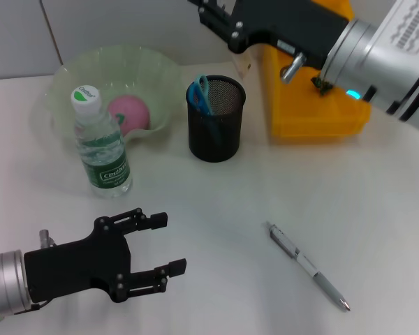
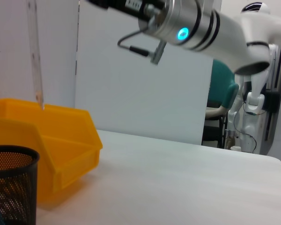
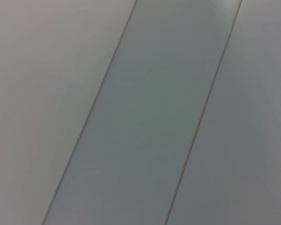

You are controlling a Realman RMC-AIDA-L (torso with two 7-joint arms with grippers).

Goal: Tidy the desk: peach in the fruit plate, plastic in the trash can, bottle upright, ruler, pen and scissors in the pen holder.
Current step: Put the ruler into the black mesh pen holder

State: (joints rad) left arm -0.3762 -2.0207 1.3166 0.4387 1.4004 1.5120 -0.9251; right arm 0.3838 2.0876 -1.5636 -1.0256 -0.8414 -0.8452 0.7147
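- The head view looks down and forward over the white table [image 1: 377,209] from above.
- The left wrist view sits low near the tabletop, facing level across it at the yellow bin [image 2: 51,145] and mesh cup [image 2: 11,187]; the head view shows these 2 too.
- The right wrist view faces only a plain panelled wall [image 3: 140,112].

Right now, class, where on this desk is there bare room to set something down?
Bare room lies between the silver pen and yellow plastic bin. It is crowded around the clear water bottle, green fruit plate and black mesh pen holder.
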